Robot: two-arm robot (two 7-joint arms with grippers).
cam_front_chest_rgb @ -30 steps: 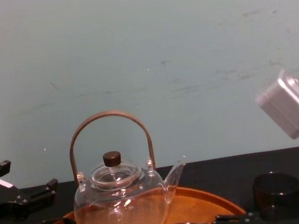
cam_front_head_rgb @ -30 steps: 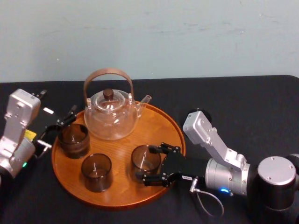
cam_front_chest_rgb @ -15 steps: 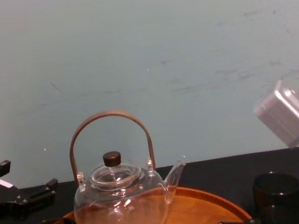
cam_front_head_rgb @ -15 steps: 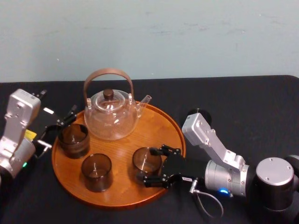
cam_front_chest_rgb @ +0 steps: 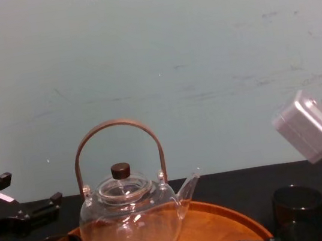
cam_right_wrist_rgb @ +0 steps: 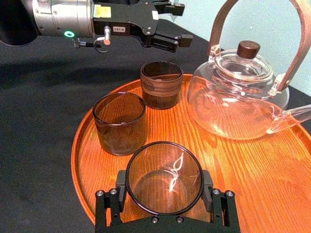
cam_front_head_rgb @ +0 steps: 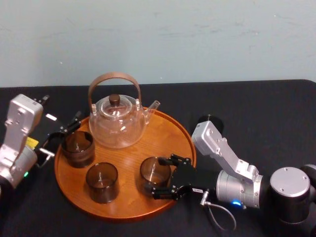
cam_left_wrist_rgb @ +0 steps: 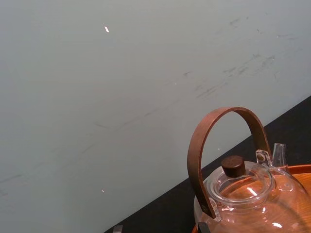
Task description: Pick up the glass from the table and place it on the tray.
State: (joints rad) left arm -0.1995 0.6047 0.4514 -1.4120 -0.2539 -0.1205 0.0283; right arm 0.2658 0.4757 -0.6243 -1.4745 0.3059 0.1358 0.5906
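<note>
- Right hand [cam_front_head_rgb: 159, 177] was open around the glass [cam_right_wrist_rgb: 164, 177], which stood on the tray [cam_front_head_rgb: 168, 133], near its front right rim.
- Left hand [cam_front_head_rgb: 63, 133] hung wide open at the tray's left rim, over the bench [cam_front_head_rgb: 256, 113].

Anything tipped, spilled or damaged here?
Nothing stands out. The teapot and two glasses stand upright on the tray; the right gripper is open around a third glass standing upright on it; the left gripper idles at the tray's left edge. A fourth glass stands on the table.

Soft light is falling evenly. Glints are shining on the teapot [cam_right_wrist_rgb: 233, 107] and glass [cam_right_wrist_rgb: 164, 167]; faint shadows are lying on the tray [cam_right_wrist_rgb: 272, 187].
</note>
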